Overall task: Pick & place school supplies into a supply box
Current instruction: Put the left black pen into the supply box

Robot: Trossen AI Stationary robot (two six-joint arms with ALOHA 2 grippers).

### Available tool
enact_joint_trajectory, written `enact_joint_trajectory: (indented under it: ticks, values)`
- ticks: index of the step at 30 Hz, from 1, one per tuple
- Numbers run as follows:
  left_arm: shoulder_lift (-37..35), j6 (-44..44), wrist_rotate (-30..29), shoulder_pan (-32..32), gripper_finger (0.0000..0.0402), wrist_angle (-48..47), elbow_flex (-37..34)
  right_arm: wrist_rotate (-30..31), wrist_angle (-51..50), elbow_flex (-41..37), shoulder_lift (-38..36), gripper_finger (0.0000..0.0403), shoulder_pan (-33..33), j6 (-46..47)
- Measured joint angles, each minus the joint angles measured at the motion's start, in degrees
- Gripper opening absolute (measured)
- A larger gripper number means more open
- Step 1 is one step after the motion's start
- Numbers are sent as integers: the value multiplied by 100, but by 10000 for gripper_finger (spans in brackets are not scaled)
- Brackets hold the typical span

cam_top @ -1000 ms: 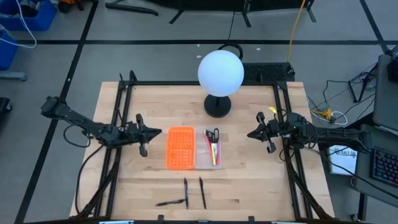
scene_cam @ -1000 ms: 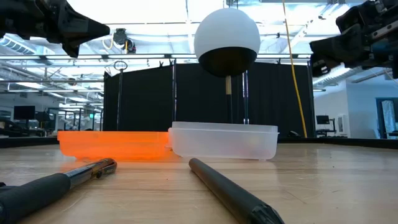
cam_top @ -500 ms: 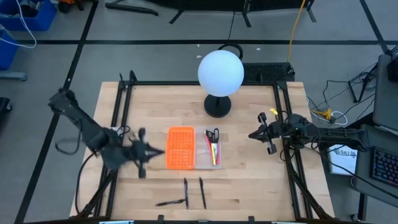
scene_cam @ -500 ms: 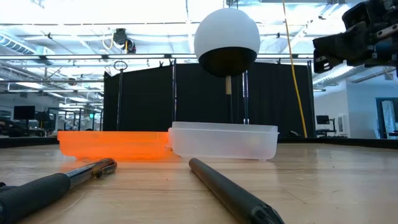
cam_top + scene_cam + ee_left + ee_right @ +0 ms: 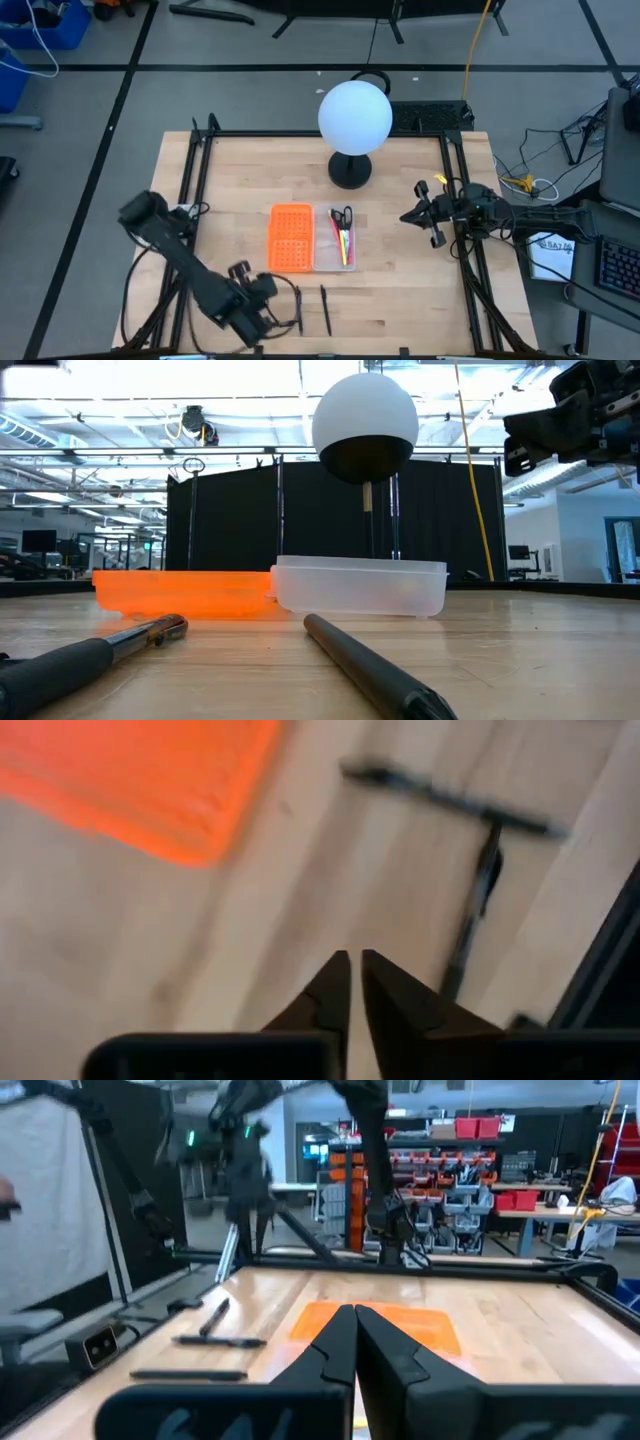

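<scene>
The supply box (image 5: 342,238), a clear shallow tray, holds black-handled scissors and pink, yellow and red pens; it also shows in the low view (image 5: 360,588). An orange perforated tray (image 5: 291,238) lies against its left side. Three black pens (image 5: 298,305) (image 5: 325,310) lie loose near the table's front edge. My left gripper (image 5: 262,300) hangs over the table just left of these pens, pointing down, its fingertips (image 5: 352,965) a narrow gap apart with nothing between them. My right gripper (image 5: 405,215) waits shut at the right edge, level and high.
A white globe lamp (image 5: 354,118) on a black base (image 5: 350,170) stands at the far middle. A black frame rail (image 5: 195,190) runs along each side of the table. Bare wood lies between the trays and the right arm.
My left gripper has swung from the orange tray's left side toward the table's near edge and tipped from level to pointing down over the loose pens. It has left the low view.
</scene>
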Motion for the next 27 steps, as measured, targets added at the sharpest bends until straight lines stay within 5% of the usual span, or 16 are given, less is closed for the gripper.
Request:
enact_joint_trajectory:
  ticks: [7, 14, 27]
  values:
    - [771, 128, 1005, -113, 132, 647, 25, 4, 50, 0, 0, 0, 0, 190]
    - [1053, 646, 1106, -364, 210, 1395, 25, 7, 48, -4, 0, 0, 0, 303]
    - [1489, 831, 1112, -353, 188, 1392, 25, 13, 48, -4, 0, 0, 0, 20]
